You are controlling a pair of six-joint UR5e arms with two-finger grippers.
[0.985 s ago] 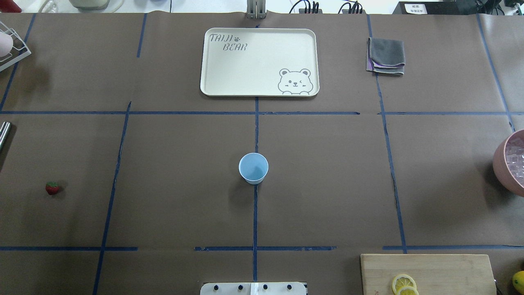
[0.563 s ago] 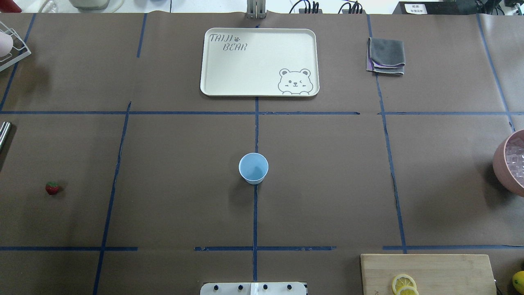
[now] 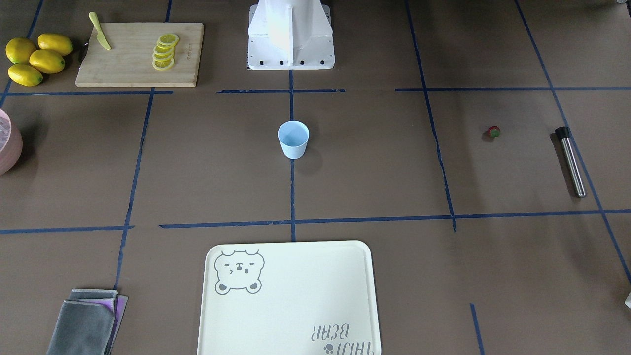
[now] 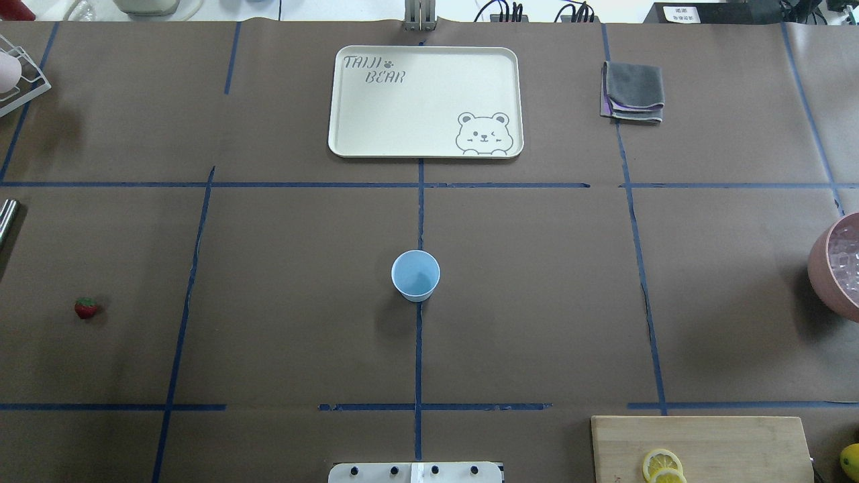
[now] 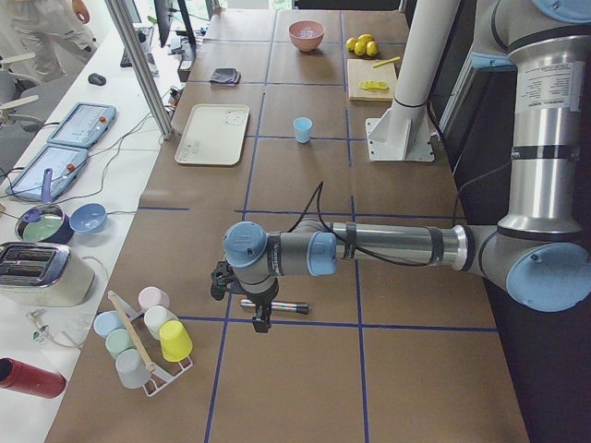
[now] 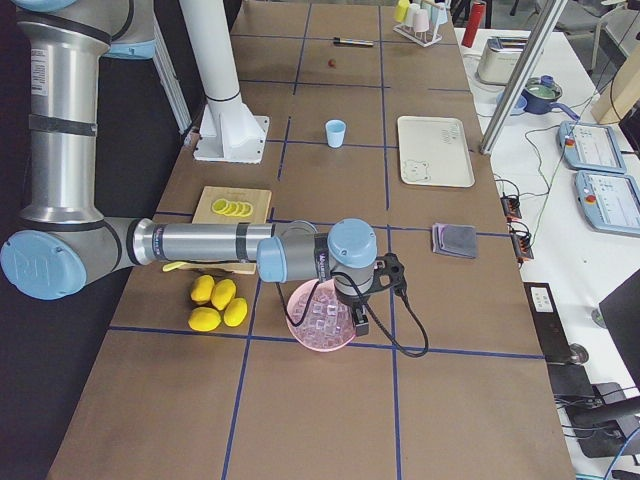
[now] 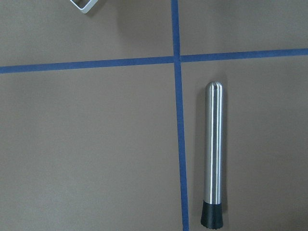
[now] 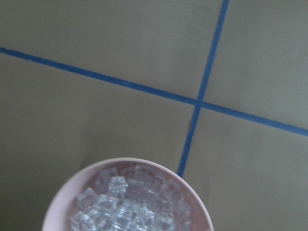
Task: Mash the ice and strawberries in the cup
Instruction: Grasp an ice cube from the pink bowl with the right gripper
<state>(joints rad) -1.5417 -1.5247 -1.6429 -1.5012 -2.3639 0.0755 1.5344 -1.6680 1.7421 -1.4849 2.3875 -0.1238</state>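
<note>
Small light blue plastic cup [image 4: 415, 275] sits central on the desk [image 4: 537, 302], open room around, edges far. Tiny red strawberry [image 4: 85, 308] far left of it; clear ice cubes [image 8: 130, 207] in pink bowl [image 4: 815, 258] far right. Left end effector [image 5: 261, 321], right end effector [image 6: 359, 324]: both empty; open or closed I cannot tell.
</note>
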